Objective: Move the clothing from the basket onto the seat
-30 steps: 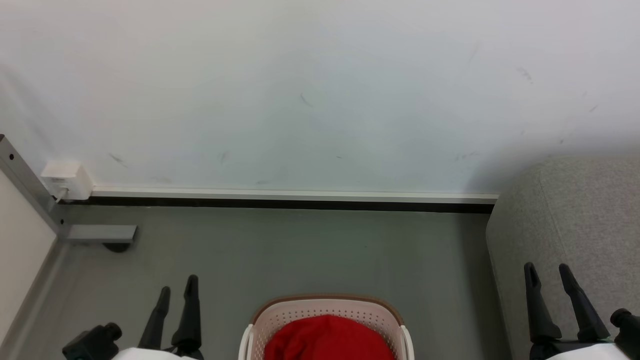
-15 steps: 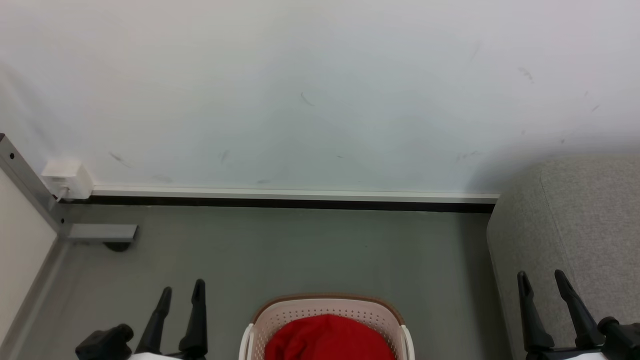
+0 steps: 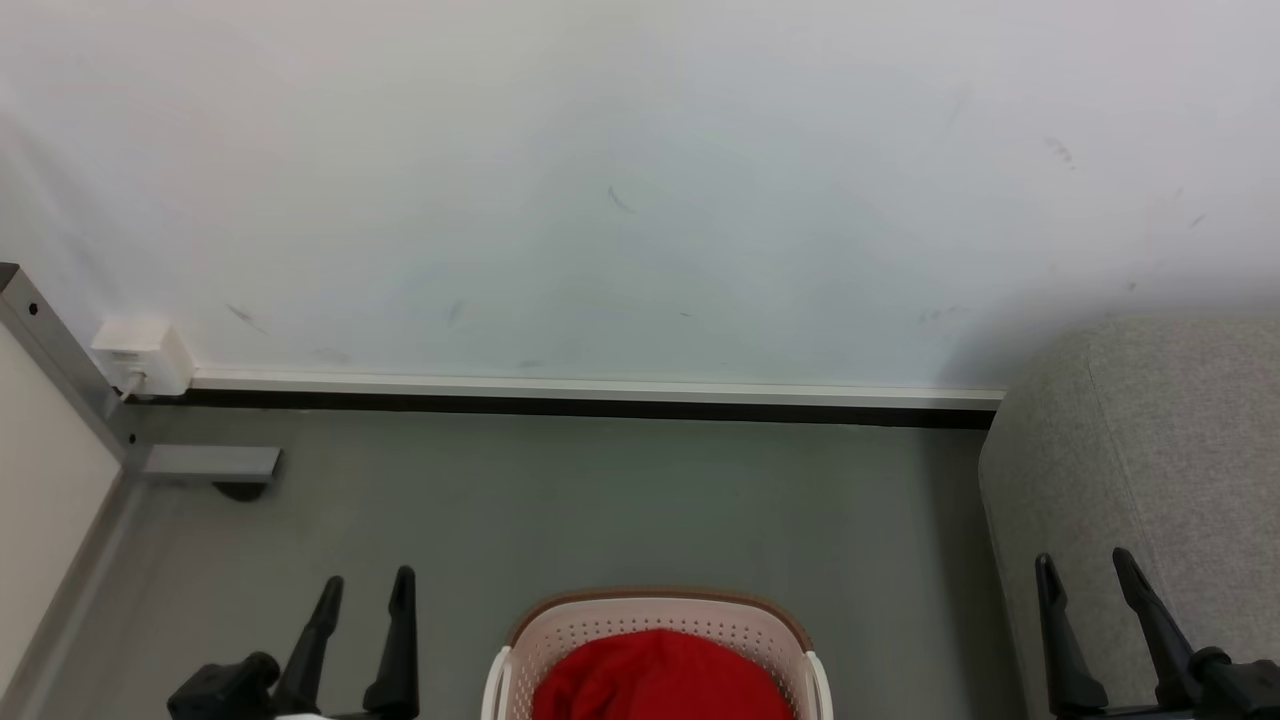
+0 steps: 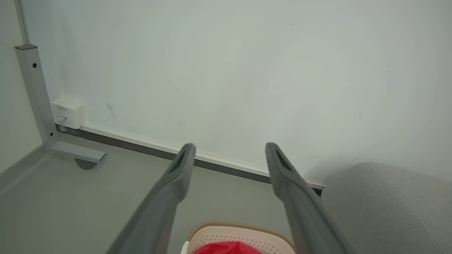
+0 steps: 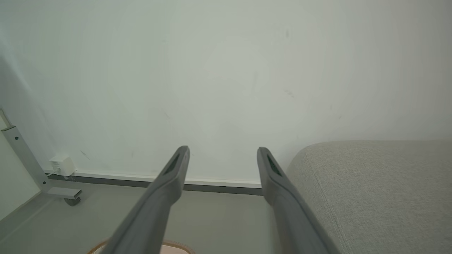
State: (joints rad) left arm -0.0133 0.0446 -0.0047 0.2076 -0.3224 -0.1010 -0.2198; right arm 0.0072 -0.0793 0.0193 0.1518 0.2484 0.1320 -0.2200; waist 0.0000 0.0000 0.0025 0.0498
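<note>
We have not yet reached: clothing [image 3: 655, 678] lies in the near basket [image 3: 600, 626], seat [image 3: 1180, 430] at right. Left tool [image 3: 366, 582] and right tool [image 3: 1083, 558] gape empty; next, one must dip onto the fabric.

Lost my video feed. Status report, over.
Open and empty: left gripper, right gripper. Red clothing in basket, untouched. Grey seat to the right, nothing seen in the way.
</note>
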